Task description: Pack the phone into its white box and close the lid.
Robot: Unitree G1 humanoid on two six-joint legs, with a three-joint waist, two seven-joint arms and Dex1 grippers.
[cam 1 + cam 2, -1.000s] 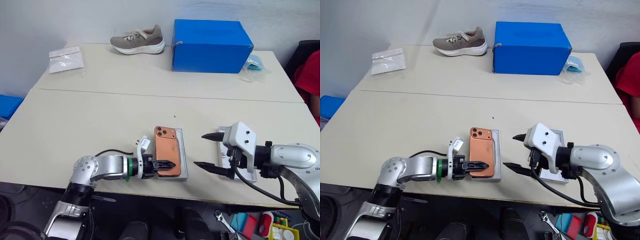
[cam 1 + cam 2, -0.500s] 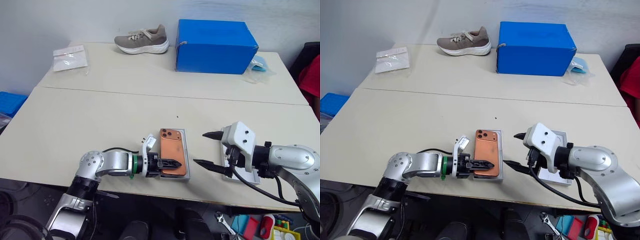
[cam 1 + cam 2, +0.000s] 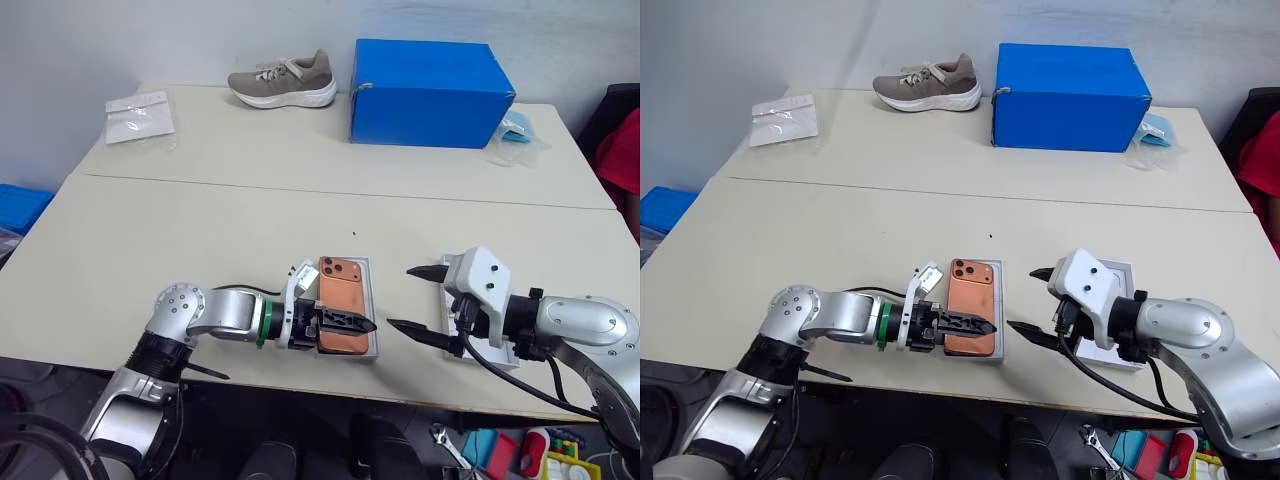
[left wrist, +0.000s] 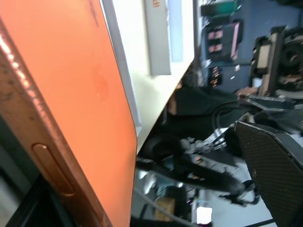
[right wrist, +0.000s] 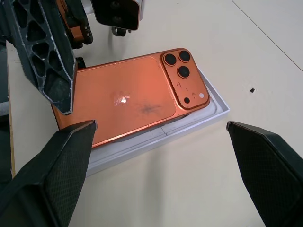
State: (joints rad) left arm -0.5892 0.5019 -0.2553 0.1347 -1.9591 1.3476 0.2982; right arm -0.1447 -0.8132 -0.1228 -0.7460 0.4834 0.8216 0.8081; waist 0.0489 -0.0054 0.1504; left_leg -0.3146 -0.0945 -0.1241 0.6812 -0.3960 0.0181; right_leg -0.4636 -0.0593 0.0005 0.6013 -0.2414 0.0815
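Right wrist view: phone (image 5: 128,97) overhangs white box (image 5: 208,109).

Even, bright room light falls soft on the table (image 3: 200,230), shadows faint, while the left wrist view is blurred.

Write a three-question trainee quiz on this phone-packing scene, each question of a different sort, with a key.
1. True or false: the phone lies camera side up but not seated in the white box.
2. The left gripper is: A) open over the phone's near end, B) shut on the lid, C) resting on the shoe.
3. Fill in: beside the big blue box at the far edge of the table lies a grey ____.

Key: 1 true; 2 A; 3 shoe.
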